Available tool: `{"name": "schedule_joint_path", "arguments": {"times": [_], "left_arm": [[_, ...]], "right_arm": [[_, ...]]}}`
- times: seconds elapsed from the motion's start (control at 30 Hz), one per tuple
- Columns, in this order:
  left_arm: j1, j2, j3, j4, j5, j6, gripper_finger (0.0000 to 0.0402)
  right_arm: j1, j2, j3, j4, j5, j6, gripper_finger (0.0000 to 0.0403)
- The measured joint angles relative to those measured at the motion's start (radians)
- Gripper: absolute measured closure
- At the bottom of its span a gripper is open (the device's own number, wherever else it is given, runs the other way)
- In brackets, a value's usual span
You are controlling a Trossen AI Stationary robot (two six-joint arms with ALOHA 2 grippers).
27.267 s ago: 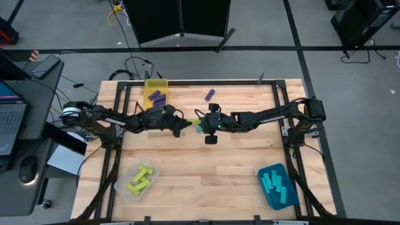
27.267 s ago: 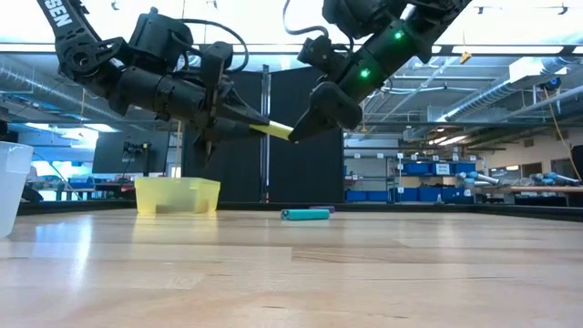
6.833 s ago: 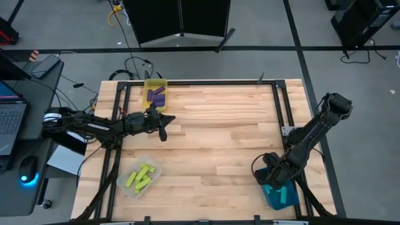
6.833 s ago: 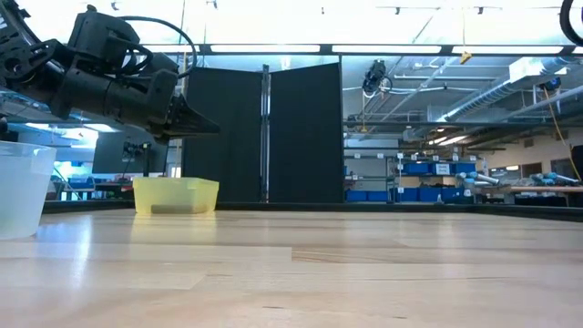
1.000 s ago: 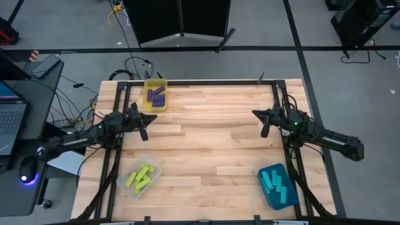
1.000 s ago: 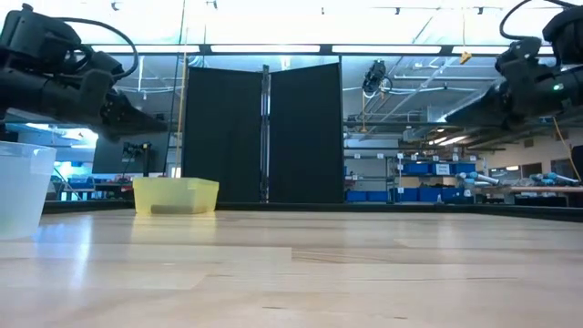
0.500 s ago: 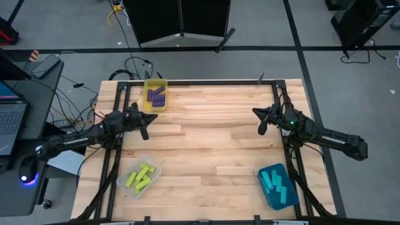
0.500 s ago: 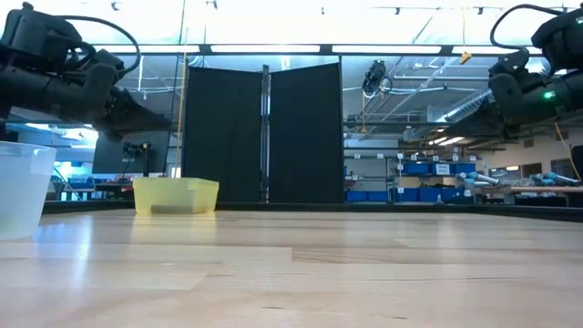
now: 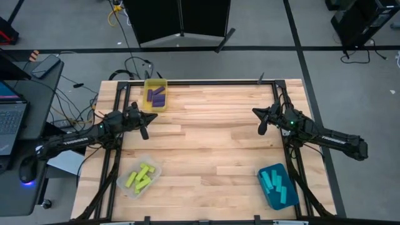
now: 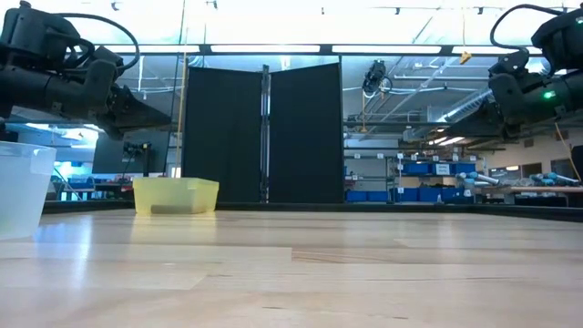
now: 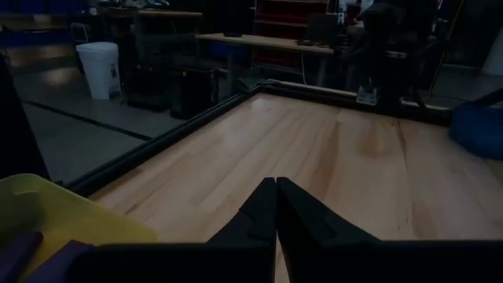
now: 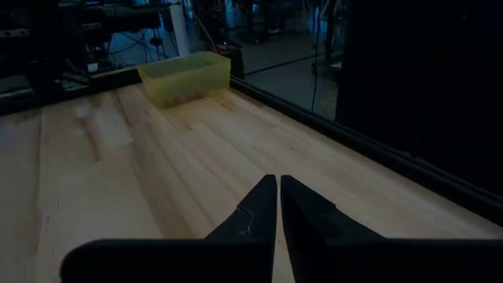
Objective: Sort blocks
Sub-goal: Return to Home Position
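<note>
All the blocks I see lie in bins. Purple blocks (image 9: pixel 157 97) are in the yellow bin (image 9: pixel 155 83) at the far left. Yellow-green blocks (image 9: pixel 140 177) are in the clear bin (image 9: pixel 125 187) at the near left. Cyan blocks (image 9: pixel 274 182) are in the teal bin (image 9: pixel 284 201) at the near right. My left gripper (image 9: pixel 152 117) hovers shut beside the yellow bin, near the table's left edge, its fingers (image 11: pixel 275 182) holding nothing. At the right edge my right gripper (image 9: pixel 255 114) hovers, its fingers (image 12: pixel 277 181) shut and empty.
The wooden tabletop (image 9: pixel 212 144) between the two arms is bare boards. A black metal frame (image 9: pixel 206 82) runs along the table's edges. Beside the table on the left is a desk with a laptop (image 9: pixel 9 125). A black partition (image 10: pixel 264 132) stands behind the far edge.
My right gripper has moved from mid-table out to the table's right edge. The blocks that were out of the bins now lie in them; no bin has moved.
</note>
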Motion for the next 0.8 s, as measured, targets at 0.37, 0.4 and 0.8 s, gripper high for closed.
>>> {"name": "schedule_joint_path", "arguments": {"times": [0.37, 0.4, 0.8], "left_arm": [[0.000, 0.000, 0.000, 0.001, 0.000, 0.000, 0.0385], [0.000, 0.000, 0.000, 0.001, 0.000, 0.000, 0.0385], [-0.001, 0.000, 0.000, 0.001, 0.000, 0.000, 0.0385]], "right_arm": [[0.000, 0.000, 0.000, 0.000, -0.001, 0.000, 0.0370], [0.000, 0.000, 0.000, 0.000, -0.001, 0.000, 0.0370], [0.000, 0.000, 0.000, 0.000, -0.002, 0.000, 0.0373]]}}
